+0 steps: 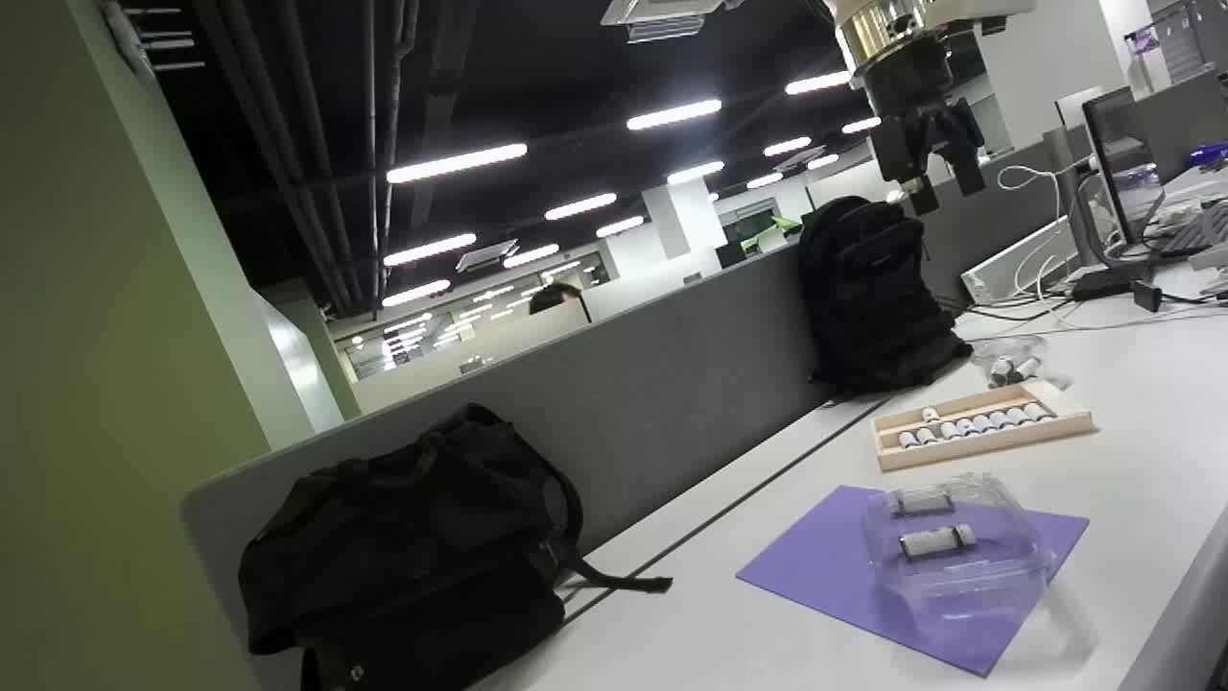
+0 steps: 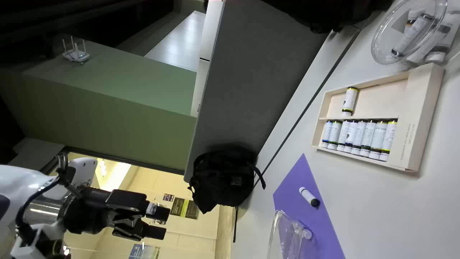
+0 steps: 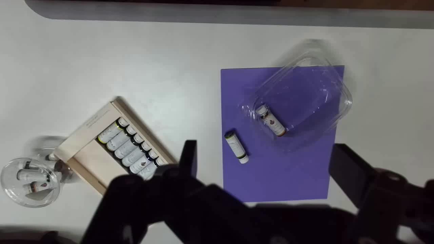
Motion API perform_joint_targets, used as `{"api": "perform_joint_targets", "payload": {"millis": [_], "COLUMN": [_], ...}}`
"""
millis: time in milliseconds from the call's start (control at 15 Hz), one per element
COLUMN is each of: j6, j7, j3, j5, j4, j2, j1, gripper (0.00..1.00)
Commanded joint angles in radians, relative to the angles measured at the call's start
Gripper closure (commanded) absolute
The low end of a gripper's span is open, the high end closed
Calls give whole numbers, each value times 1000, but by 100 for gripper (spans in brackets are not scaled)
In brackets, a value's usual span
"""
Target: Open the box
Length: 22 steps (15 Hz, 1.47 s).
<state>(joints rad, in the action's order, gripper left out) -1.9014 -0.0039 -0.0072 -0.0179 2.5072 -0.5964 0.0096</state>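
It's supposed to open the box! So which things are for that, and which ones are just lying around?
For the job:
the clear plastic box
the open end effector

Just lying about:
the wooden tray with small bottles
the loose bottle
the purple sheet
the round clear container
the black backpack
the other black bag

Wooden tray (image 1: 988, 444) near purple sheet (image 3: 281, 178); 2 dark backpacks (image 1: 873, 297).

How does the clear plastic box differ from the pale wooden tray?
The clear plastic box is see-through and round-cornered; the pale wooden tray, opaque and straight-edged. The box lies mostly over the flat purple sheet; the tray, directly on the white table. Neither touches the black gripper.
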Motion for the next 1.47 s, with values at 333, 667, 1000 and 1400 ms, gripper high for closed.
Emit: {"api": "perform_joint_targets", "payload": {"millis": [333,667,1000,1400], "j6": [2,2,-27,3], "j7": [-1,-2,-189,-558], "j3": [2,2,-103,-278], "j5": [-1,-1,-78,-254], "j4": [-2,-2,-27,-116], "j2": [1,1,75,340], "j1": [-2,-2,17,11], "gripper": [0,0,0,0]}}
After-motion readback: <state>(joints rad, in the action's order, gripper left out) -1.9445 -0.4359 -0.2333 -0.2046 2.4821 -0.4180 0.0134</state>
